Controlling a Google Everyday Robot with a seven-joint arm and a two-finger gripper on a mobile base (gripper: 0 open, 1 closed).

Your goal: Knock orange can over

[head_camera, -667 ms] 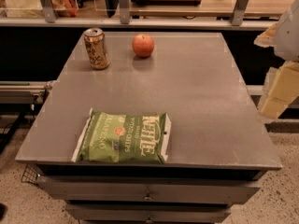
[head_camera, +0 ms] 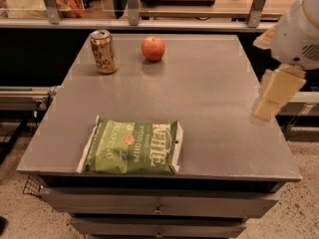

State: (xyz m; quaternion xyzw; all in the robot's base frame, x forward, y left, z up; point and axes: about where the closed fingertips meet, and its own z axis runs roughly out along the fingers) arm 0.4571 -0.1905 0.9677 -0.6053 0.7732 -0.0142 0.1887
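Observation:
The orange can (head_camera: 103,51) stands upright at the far left of the grey table (head_camera: 199,98). It is orange-brown with pale print and a silver top. My gripper (head_camera: 274,96) hangs at the right edge of the table, pale and blocky, below the white arm (head_camera: 299,29). It is far from the can, across the width of the table.
A red-orange apple (head_camera: 153,48) sits to the right of the can at the far side. A green chip bag (head_camera: 132,146) lies flat near the front edge. Drawers (head_camera: 159,208) are under the tabletop. A counter with metal posts (head_camera: 132,4) runs behind.
The arm and gripper have moved left, further over the table's right edge. The can, apple and chip bag have not moved.

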